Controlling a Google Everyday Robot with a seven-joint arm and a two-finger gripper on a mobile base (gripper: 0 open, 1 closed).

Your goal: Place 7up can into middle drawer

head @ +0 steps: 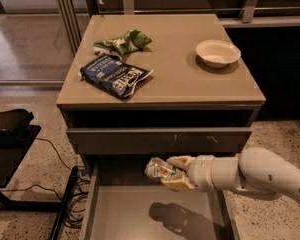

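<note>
Over the back part of the wide, open grey-tan middle drawer (121, 215) hangs the dented silvery-white 7up can (158, 168). Right of it, above the same drawer, the cream gripper (174, 174) has its jaws pinching the can.

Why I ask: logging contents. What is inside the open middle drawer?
The middle drawer shows only a shadow on its floor. The tool holds the 7up can above it. The arm hides its right rear; its front is out of frame.
</note>
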